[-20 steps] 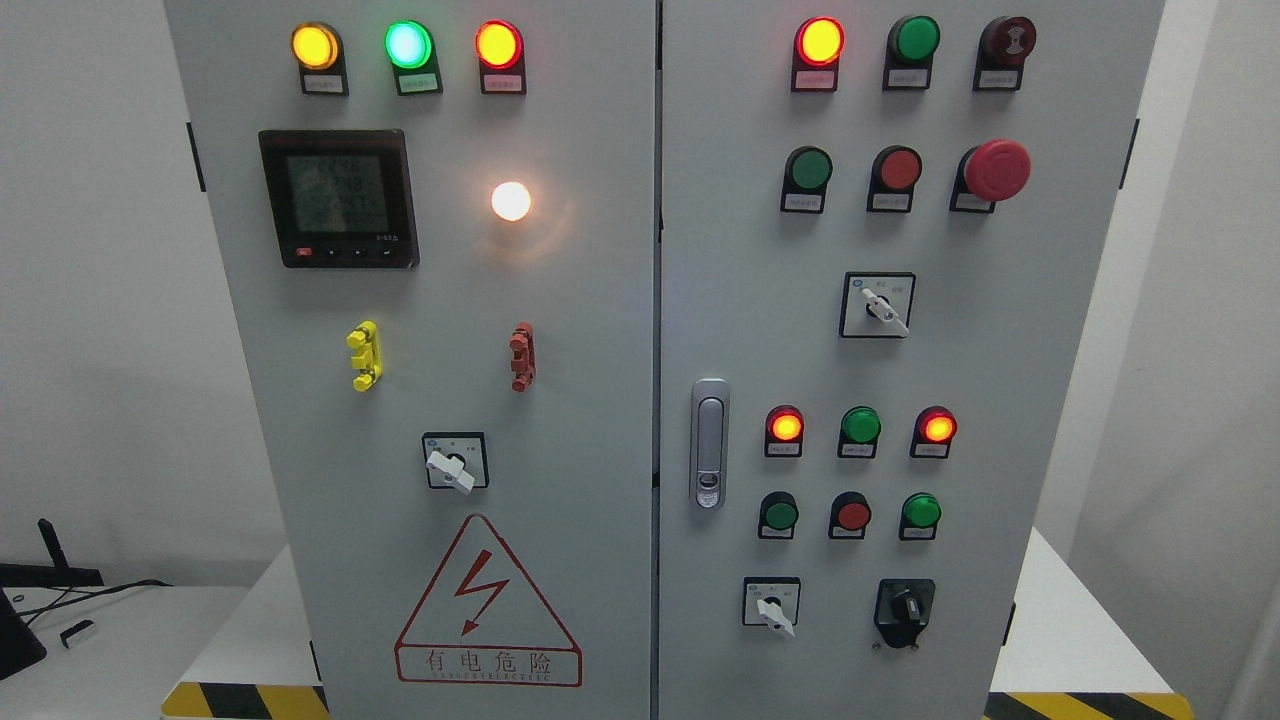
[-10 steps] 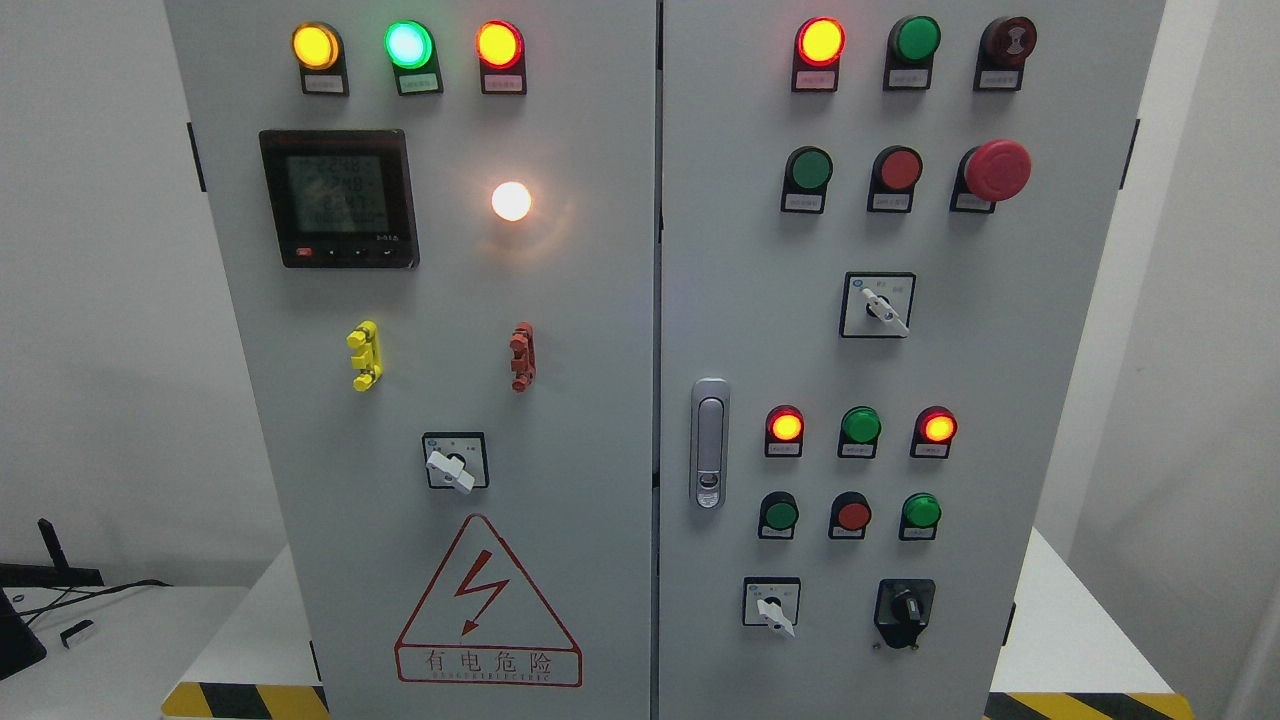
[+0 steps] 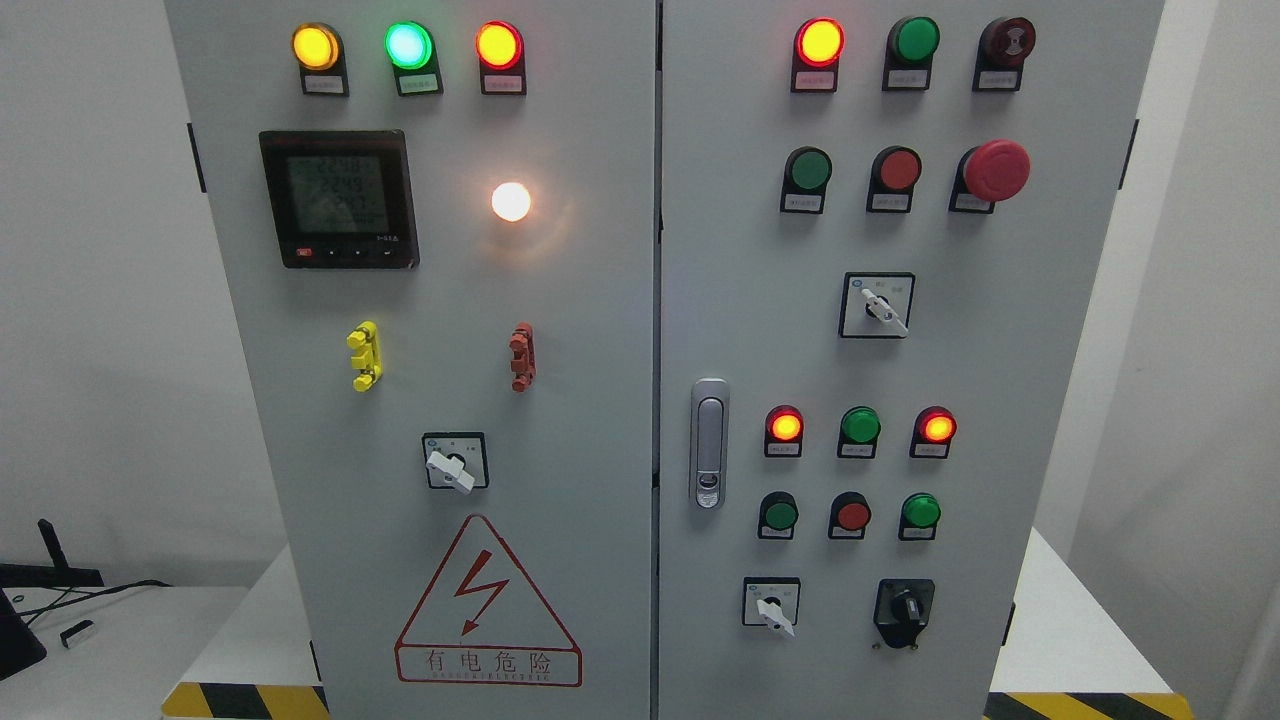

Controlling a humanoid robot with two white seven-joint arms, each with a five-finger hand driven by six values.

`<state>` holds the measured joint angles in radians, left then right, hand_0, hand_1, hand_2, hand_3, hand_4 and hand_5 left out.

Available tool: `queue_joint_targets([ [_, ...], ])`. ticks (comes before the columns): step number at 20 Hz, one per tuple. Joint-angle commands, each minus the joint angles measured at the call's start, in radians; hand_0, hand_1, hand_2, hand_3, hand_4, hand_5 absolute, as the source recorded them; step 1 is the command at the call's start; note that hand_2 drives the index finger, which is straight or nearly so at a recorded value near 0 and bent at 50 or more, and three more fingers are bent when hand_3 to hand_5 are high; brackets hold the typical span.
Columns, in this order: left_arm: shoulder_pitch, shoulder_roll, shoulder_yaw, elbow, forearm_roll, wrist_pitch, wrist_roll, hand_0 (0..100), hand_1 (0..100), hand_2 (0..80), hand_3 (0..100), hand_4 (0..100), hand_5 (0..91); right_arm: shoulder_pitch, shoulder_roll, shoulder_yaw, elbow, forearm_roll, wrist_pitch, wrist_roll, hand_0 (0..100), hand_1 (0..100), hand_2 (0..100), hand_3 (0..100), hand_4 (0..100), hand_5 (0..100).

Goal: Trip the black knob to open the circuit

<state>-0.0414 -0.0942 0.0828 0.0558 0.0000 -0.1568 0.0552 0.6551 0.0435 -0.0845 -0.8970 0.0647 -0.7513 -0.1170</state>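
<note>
The small black rotary knob (image 3: 905, 609) is seen at the lower right of the grey metal cabinet's right door (image 3: 760, 330), beside a white-handled selector switch (image 3: 771, 606), while neither hand is shown, so their state cannot be told.

Robot body: out of view.
No part of the robot shows in the head view, so its colours, shapes, cables and markings cannot be told.
</note>
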Motion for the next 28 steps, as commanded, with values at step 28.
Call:
queue_joint_targets([
  [28,0.000,0.001,0.000,0.001,-0.031,0.000,0.000,12,39,0.0,0,0,0.0,0.054,-0.013,-0.159,-0.911,-0.008,-0.119,-0.013,28,65,37,63,60,66],
])
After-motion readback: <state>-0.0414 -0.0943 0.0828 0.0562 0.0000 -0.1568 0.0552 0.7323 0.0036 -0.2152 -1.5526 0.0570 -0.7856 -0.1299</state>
